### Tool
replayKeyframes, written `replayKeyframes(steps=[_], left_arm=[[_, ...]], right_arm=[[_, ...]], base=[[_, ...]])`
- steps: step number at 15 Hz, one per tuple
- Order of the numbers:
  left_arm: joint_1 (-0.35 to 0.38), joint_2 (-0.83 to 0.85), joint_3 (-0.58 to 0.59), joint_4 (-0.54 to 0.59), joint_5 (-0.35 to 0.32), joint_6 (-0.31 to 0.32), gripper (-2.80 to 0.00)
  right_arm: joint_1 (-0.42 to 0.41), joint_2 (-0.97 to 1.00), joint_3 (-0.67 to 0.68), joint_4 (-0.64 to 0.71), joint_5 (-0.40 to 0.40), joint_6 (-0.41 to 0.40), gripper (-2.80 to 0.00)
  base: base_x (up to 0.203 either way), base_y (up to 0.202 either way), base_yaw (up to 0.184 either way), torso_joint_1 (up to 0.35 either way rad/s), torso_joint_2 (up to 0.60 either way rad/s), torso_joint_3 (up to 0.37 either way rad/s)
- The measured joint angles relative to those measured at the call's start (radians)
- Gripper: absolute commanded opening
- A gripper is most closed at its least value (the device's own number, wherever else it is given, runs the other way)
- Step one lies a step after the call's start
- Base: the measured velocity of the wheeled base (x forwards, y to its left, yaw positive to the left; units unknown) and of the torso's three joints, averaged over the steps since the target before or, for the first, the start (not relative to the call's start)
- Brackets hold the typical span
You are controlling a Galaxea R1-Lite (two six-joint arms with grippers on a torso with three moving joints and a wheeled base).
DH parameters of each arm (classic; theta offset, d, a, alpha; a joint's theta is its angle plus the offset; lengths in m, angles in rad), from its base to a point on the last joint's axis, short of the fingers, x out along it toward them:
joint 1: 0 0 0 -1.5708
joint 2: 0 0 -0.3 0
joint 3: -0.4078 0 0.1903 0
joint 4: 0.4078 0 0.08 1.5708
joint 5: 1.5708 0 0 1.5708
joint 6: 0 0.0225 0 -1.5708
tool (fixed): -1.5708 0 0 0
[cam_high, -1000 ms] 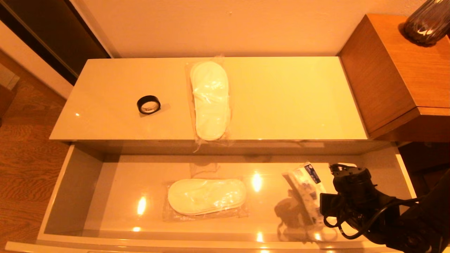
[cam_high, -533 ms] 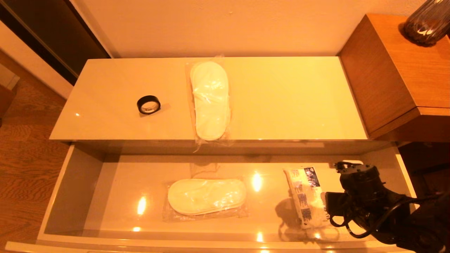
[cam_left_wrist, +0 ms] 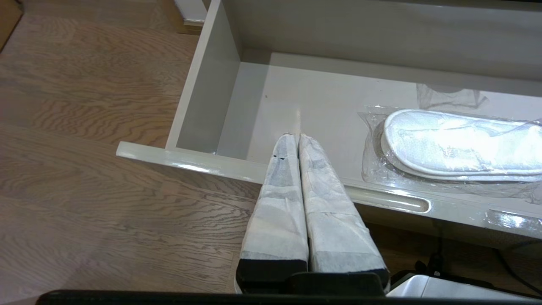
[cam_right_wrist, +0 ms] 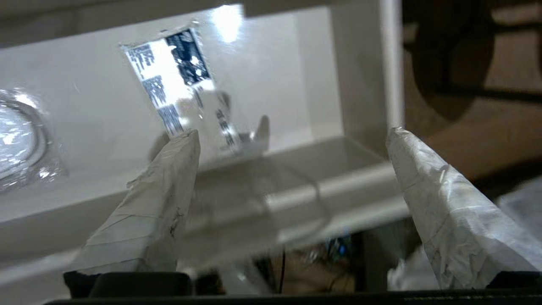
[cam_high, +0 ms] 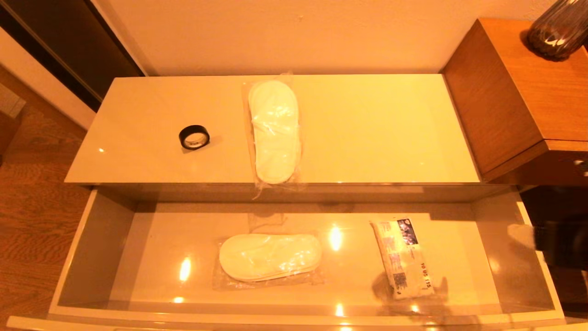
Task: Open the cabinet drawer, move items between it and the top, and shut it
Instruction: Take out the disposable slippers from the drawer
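The cabinet drawer point(cam_high: 98, 239) stands pulled out below the top point(cam_high: 376, 128). On the drawer floor lie one bag of white slippers point(cam_high: 270, 256) and, to its right, the white packet with blue print point(cam_high: 404, 258), flat and untouched. The black tape ring point(cam_high: 194, 136) and a second bag of slippers point(cam_high: 274, 131) rest on the top. My right gripper point(cam_right_wrist: 292, 133) is open and empty near the drawer's front right corner, apart from the packet point(cam_right_wrist: 182, 80); the head view shows it only as a blur with pale fingers. My left gripper point(cam_left_wrist: 295, 137) is shut and empty over the drawer's front rim point(cam_left_wrist: 190, 163), left of the slippers point(cam_left_wrist: 457, 144).
A taller brown wooden cabinet point(cam_high: 505, 101) with a dark vase point(cam_high: 558, 30) adjoins the top on the right. A wall runs behind. Wooden floor point(cam_high: 32, 220) lies left of the drawer. The slippers bag on the top overhangs its front edge slightly.
The packet went from tilted at my right gripper to lying flat on the drawer floor. The right arm has drawn back to the right, out of the drawer.
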Motion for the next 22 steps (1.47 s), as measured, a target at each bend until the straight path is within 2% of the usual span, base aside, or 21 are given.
replayKeyframes(steps=[3,6,7,8,10,11,17,22], left_arm=[[0.0,0.0,0.0,0.0,0.0,0.0,-2.8],[0.0,0.0,0.0,0.0,0.0,0.0,-2.8],[0.001,0.0,0.0,0.001,0.0,0.0,-2.8],[0.001,0.0,0.0,0.0,0.0,0.0,-2.8],[0.0,0.0,0.0,0.0,0.0,0.0,-2.8],[0.0,0.0,0.0,0.0,0.0,0.0,-2.8],[0.001,0.0,0.0,0.0,0.0,0.0,-2.8],[0.0,0.0,0.0,0.0,0.0,0.0,-2.8]], right_arm=[[-0.025,-0.144,-0.241,0.441,-0.002,0.132,0.0],[-0.071,-0.211,-0.464,0.812,0.003,0.269,0.0],[-0.079,-0.227,-0.488,0.898,0.013,0.314,0.0],[-0.084,-0.242,-0.489,0.932,0.043,0.322,0.0],[-0.088,-0.265,-0.483,0.876,0.137,0.299,0.0],[-0.088,-0.27,-0.482,0.846,0.168,0.29,-2.8],[-0.078,-0.203,-0.496,0.644,0.299,0.202,-2.8],[0.062,0.079,-0.603,0.408,0.314,0.186,-2.8]], base=[[0.0,0.0,0.0,0.0,0.0,0.0],[0.0,0.0,0.0,0.0,0.0,0.0],[0.0,0.0,0.0,0.0,0.0,0.0],[0.0,0.0,0.0,0.0,0.0,0.0],[0.0,0.0,0.0,0.0,0.0,0.0],[0.0,0.0,0.0,0.0,0.0,0.0],[0.0,0.0,0.0,0.0,0.0,0.0],[0.0,0.0,0.0,0.0,0.0,0.0]])
